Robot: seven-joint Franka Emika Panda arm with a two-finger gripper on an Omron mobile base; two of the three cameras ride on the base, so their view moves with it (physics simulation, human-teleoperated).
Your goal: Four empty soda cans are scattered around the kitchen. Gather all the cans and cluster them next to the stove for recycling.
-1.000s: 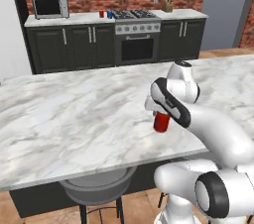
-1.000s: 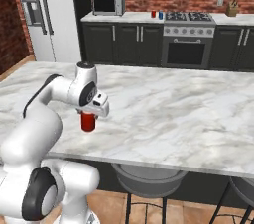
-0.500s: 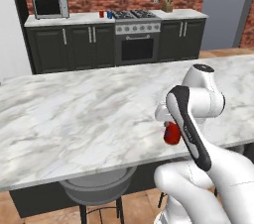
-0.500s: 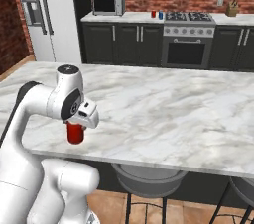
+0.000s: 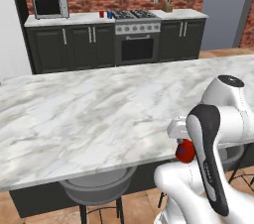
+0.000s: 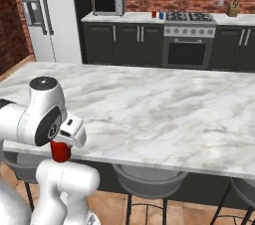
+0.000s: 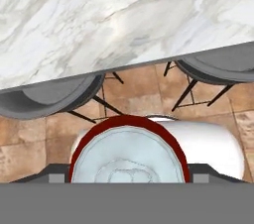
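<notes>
Sitting clamped between claw (image 7: 129, 181) fingers: red can (image 7: 129, 156).

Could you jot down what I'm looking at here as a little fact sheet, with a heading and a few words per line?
Place: kitchen with a marble island counter and a brick back wall
Robot: white arm, its claw out past the island's near edge
In the claw: a red can, silver top toward the hand camera
Below the can: stools and tiled floor
Far counter: a red can and a blue can beside the stove
Also there: microwave, fridge
</notes>
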